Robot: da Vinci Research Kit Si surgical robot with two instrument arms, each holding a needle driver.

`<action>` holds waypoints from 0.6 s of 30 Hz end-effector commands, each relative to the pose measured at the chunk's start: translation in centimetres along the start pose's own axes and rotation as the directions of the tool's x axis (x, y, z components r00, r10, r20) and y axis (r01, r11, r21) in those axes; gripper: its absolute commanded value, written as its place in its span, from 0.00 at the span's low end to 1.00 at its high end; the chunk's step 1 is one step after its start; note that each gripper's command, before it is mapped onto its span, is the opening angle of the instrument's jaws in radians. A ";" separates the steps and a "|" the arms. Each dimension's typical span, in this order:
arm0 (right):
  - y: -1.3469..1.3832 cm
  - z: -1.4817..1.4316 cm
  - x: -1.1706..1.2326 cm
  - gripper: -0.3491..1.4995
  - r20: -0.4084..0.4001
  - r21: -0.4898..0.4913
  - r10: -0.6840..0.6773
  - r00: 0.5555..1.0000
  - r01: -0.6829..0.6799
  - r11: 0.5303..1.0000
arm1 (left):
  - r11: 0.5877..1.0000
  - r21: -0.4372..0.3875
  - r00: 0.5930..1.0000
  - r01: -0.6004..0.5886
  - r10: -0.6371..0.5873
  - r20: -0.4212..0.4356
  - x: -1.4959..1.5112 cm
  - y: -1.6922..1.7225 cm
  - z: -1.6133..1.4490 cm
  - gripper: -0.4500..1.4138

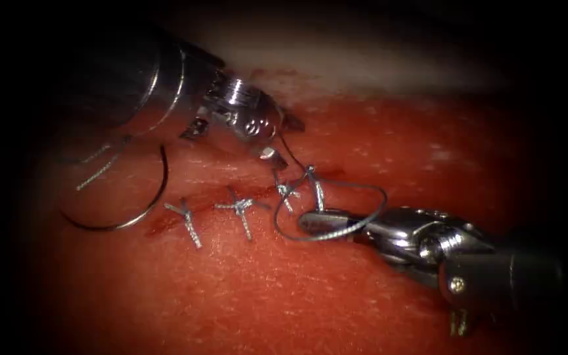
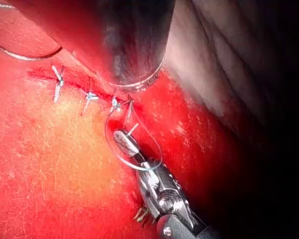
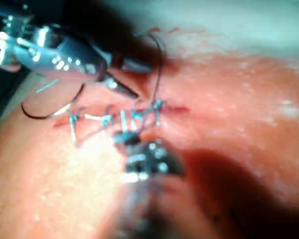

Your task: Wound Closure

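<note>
Red tissue (image 1: 284,296) carries four knotted stitches (image 1: 239,209) along its cut. Free needle (image 1: 141,209) lies left (untouched). Left tool (image 1: 277,141), jaws parted, holds nothing I can see; right tool (image 1: 320,222) pinches looped thread (image 1: 363,190).

thread loop (image 1: 363,204) drapes over right tool (image 1: 317,222) beside knots (image 1: 238,207); needle (image 1: 136,210) lies loose left; tissue (image 1: 264,302) in front unobstructed.

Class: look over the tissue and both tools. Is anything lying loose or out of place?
Yes. The needle lies loose on the tissue, left of the cut, held by neither tool. A loop of thread lies round the right tool.
</note>
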 end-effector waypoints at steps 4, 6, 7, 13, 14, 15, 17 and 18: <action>0.01 0.07 -0.06 0.00 0.002 0.002 0.001 1.000 -0.001 1.000 | 1.000 -0.008 1.000 -0.006 0.006 0.000 0.03 0.06 0.22 0.27; 0.01 0.07 -0.06 0.00 0.002 0.002 0.001 1.000 -0.001 1.000 | 1.000 -0.012 1.000 -0.010 0.010 -0.004 0.05 0.04 0.27 0.27; 0.00 0.07 -0.06 0.00 0.003 0.002 0.001 1.000 -0.001 1.000 | 1.000 -0.014 1.000 -0.010 0.010 -0.006 0.07 0.03 0.29 0.27; 0.00 0.07 -0.07 0.00 0.002 0.002 0.000 1.000 0.000 1.000 | 1.000 -0.021 1.000 0.012 -0.012 -0.010 0.08 -0.01 0.31 0.05; -0.01 0.07 -0.08 0.00 0.002 0.002 0.000 1.000 0.000 1.000 | 0.998 -0.026 0.998 0.056 -0.056 -0.011 0.07 -0.02 0.31 0.05; -0.01 0.07 -0.08 0.00 0.002 0.002 0.000 1.000 0.000 1.000 | 0.995 -0.030 0.996 0.090 -0.090 -0.011 0.07 -0.03 0.31 0.05; -0.01 0.06 -0.08 0.00 0.002 0.003 -0.006 1.000 0.006 1.000 | 0.946 -0.011 0.946 0.324 -0.324 0.003 0.05 -0.10 0.31 0.05; -0.01 0.06 -0.08 0.00 0.002 0.003 -0.006 1.000 0.006 1.000 | 0.928 -0.005 0.928 0.372 -0.372 0.003 0.04 -0.11 0.31 0.05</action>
